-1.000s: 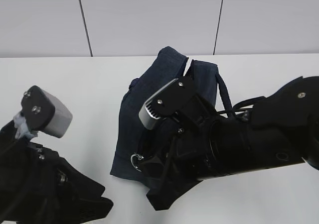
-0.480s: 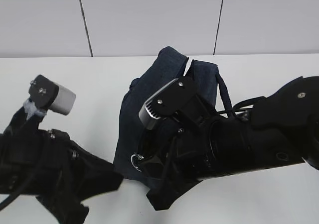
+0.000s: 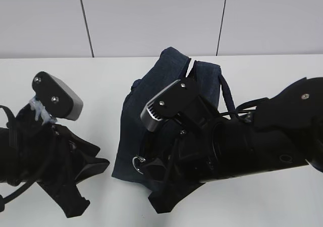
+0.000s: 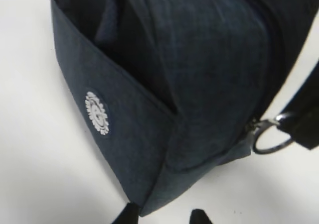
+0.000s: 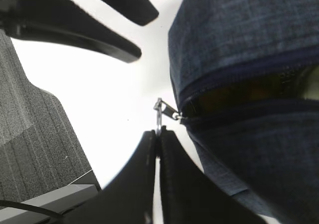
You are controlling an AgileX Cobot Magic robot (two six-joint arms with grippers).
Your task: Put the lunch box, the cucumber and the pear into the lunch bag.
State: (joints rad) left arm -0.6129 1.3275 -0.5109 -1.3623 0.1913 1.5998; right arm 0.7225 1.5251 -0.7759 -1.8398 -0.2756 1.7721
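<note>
pinching the metal ring pull (image 5: 158, 115) of the lunch bag (image 3: 151, 111), the right claw (image 5: 158, 134) has its two black fingers pressed flat together on the ring, with the navy bag just beyond and to the right of its tips on the white worktop (image 3: 91, 80). through the partly open zipper beside that claw a yellowish shape shows inside, too dim to name. the left claw (image 4: 160, 217) stands partly open, holding nothing, its tips on either side of the bag's lower corner, just short of the fabric.
</note>
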